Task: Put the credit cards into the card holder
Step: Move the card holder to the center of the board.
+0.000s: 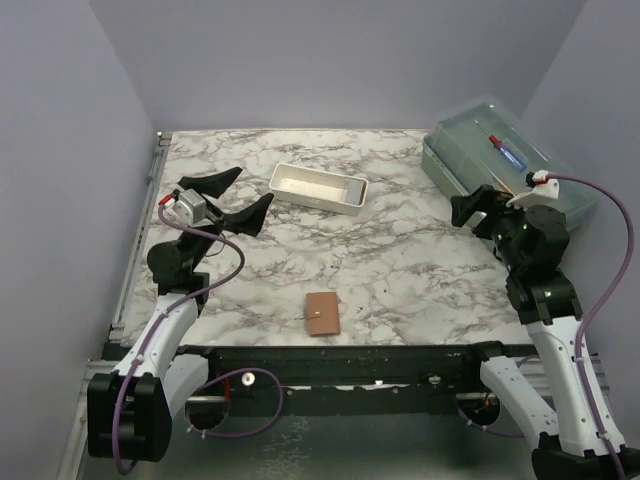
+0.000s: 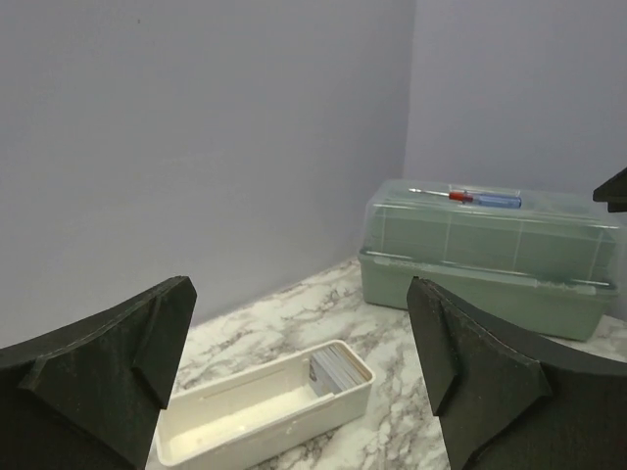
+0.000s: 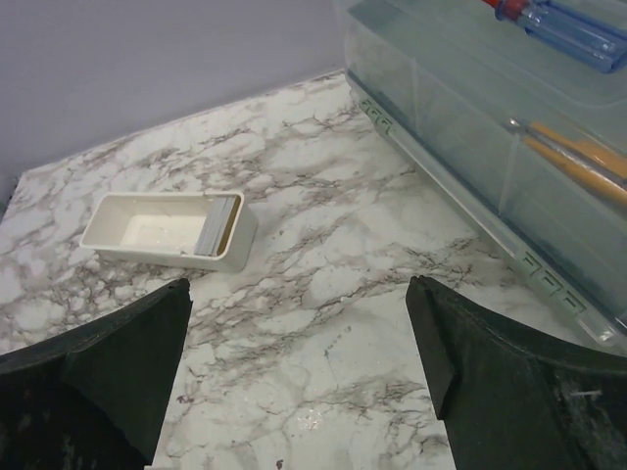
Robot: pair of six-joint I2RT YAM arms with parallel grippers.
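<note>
The left claw (image 1: 254,186) is spread wide with nothing between its two black, wedge-shaped fingers (image 2: 118,362). Its arm rises from the near left corner of the surface (image 1: 400,270), folds at the elbow and points the wrist toward the far right, so the claw hangs near the left end of the white tray (image 1: 318,187). A purple cable (image 1: 228,262) loops along this arm.

The right claw (image 3: 299,294) also gapes, holding nothing. Its white-and-black arm stands up from the near right corner and turns the wrist leftward, with the claw just beside the near side of the clear box (image 1: 500,160).

The surface is glossy white marble pattern with grey veins. The tray is a smooth, rectangular plastic trough with rounded corners, lying near the far edge, about mid-width. The credit cards (image 2: 338,367) stand on edge in a tight pale blue-grey stack at the tray's end nearer the box.

The card holder (image 1: 322,314) lies flat and shut near the near edge, about mid-width, well apart from the tray. It is a small tan, leather-look rectangle with a tiny snap dot.

The box fills the far right corner, with a translucent lid over a grey-green base. A screwdriver (image 2: 480,198) with a red-and-blue handle shows at lid level.
</note>
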